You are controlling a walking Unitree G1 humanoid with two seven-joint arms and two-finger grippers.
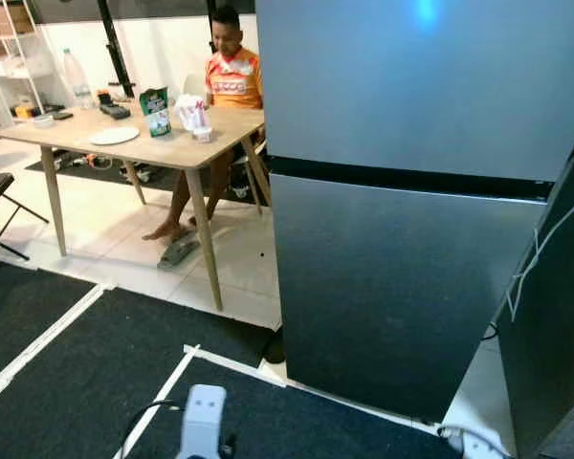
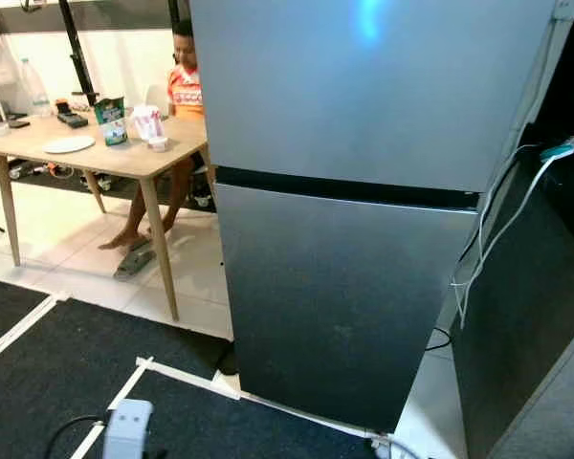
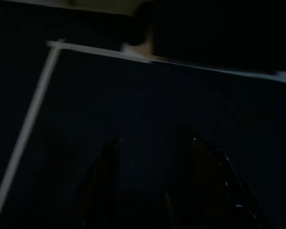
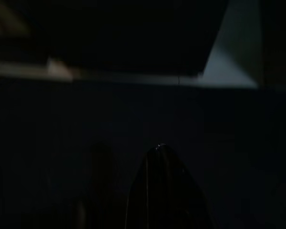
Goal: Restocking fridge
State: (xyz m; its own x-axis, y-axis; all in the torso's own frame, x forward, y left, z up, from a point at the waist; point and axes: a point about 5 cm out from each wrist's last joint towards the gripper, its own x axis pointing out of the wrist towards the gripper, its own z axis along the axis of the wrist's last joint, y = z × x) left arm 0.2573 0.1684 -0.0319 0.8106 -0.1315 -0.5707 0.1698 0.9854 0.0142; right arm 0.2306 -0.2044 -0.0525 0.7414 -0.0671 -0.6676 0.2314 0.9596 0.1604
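Nearest the head camera, at 6 o'clock, a pale boxy robot part (image 1: 202,419) pokes up over the dark mat (image 1: 67,382) with its white tape lines. Ahead, from 12 to 3 o'clock, the grey fridge (image 1: 402,277) stands with both doors closed, so restocking looks barely begun: nothing is carried and no door is opened. Likely supplies, a green packet (image 1: 155,111) and a bottle (image 1: 74,78), sit on the wooden table (image 1: 172,148) at 10 o'clock, where a person (image 1: 231,76) sits. Left gripper (image 3: 155,183) hangs over the mat, fingers spread, holding nothing; of the right gripper (image 4: 164,191) I cannot tell
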